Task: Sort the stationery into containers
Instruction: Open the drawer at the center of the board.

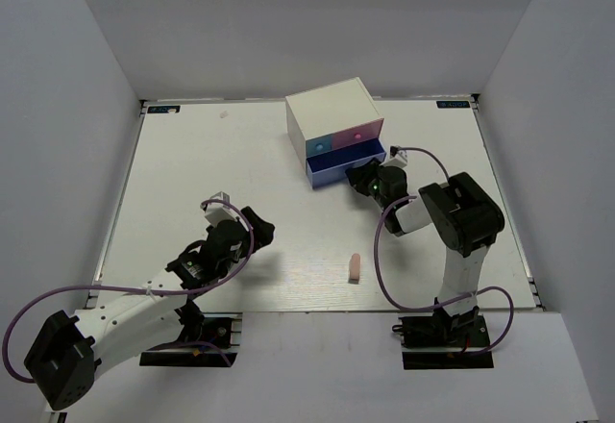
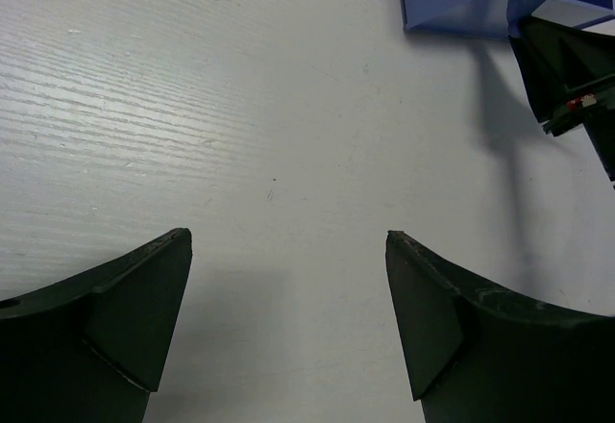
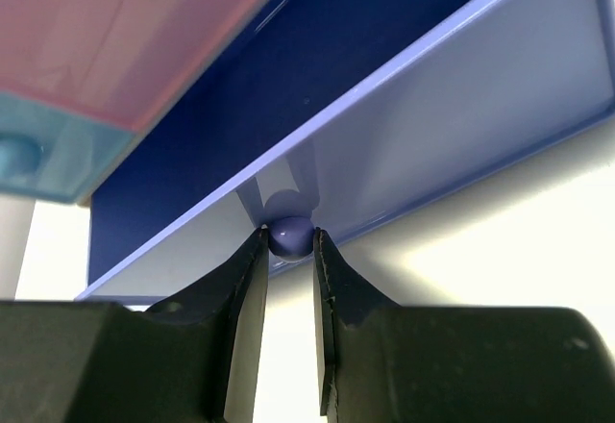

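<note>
Knob (image 3: pixel 290 235) pinched by R fingers (image 3: pixel 245 303), eraser (image 1: pixel 355 267) overhead only

1 box (image 1: pixel 330 106) with 3 drawers (image 1: pixel 332 165), 1 eraser (image 1: pixel 354 267), 2 arms (image 1: pixel 144 310).

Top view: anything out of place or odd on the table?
Only a pinkish eraser lying loose near the front edge, away from the box. The periwinkle drawer stands part open, right gripper on its knob.

Left arm (image 1: pixel 135 310) and right arm (image 1: pixel 459 274) are showing white shells, black joints, purple cables (image 1: pixel 384 269); the left gripper (image 2: pixel 288 240) is looking matte black
</note>
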You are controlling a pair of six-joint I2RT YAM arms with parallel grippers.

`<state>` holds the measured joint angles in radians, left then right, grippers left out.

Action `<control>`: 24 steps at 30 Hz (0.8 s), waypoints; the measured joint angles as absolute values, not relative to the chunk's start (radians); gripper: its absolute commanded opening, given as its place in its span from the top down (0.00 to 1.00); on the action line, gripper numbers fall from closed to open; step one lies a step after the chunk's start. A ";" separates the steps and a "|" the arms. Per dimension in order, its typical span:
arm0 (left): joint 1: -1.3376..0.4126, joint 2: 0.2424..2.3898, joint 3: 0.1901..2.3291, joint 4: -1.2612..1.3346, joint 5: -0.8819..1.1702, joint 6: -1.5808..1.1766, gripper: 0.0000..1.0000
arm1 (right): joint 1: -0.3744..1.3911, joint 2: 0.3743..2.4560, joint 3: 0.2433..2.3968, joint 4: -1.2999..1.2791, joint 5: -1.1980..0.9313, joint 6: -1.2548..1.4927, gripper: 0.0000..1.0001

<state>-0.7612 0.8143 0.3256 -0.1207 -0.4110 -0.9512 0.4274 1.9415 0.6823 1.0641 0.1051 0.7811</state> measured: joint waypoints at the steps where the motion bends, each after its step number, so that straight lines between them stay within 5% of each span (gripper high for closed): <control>1: -0.761 0.814 0.326 -0.119 -0.411 -0.951 0.08 | 0.428 1.933 0.669 1.065 0.105 0.781 0.75; 2: -0.761 0.814 0.326 -0.118 -0.411 -0.951 0.08 | 0.428 1.926 0.660 1.065 0.105 0.781 0.68; 5: -0.761 0.812 0.326 -0.118 -0.411 -0.951 0.08 | 0.428 1.917 0.655 1.060 0.104 0.778 0.17; 6: -0.761 0.810 0.326 -0.118 -0.411 -0.951 0.08 | 0.428 1.914 0.655 1.056 0.101 0.772 0.10; 16: -0.761 0.798 0.328 -0.106 -0.416 -0.947 0.08 | 0.427 1.742 0.566 1.019 0.016 0.684 0.10; 24: -0.761 0.942 0.376 -0.007 -0.336 -0.918 0.35 | 0.426 1.430 0.434 0.929 -0.152 0.517 0.10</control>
